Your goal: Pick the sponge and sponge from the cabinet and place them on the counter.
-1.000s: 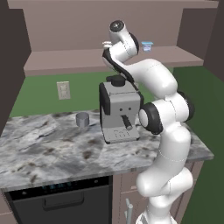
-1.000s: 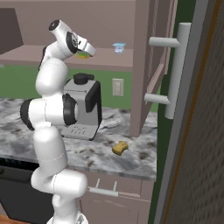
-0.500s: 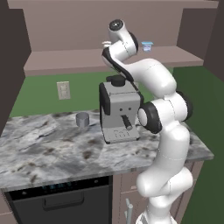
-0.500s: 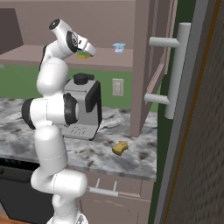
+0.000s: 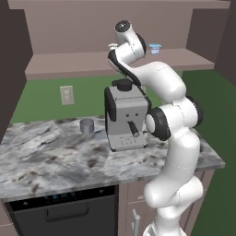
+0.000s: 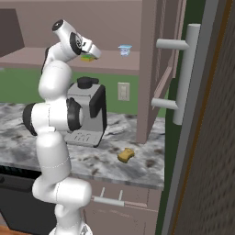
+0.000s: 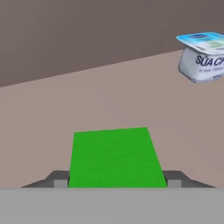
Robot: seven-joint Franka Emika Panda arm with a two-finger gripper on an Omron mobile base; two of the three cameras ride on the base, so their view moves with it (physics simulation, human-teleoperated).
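In the hand view, I note the green sponge [image 7: 114,156] at lower centre, lying between the end effector [image 7: 114,178] fingertips, one at each side edge; its long axis appears to run away from the camera. The jaws stand part-spread around it; I cannot tell whether they grip. It rests on the cabinet [image 7: 65,100] shelf. At upper right, a white cup [image 7: 202,56] stands well apart. In the right base view, the tan sponge [image 6: 126,155] lies on the countertop [image 6: 151,160], lower centre.
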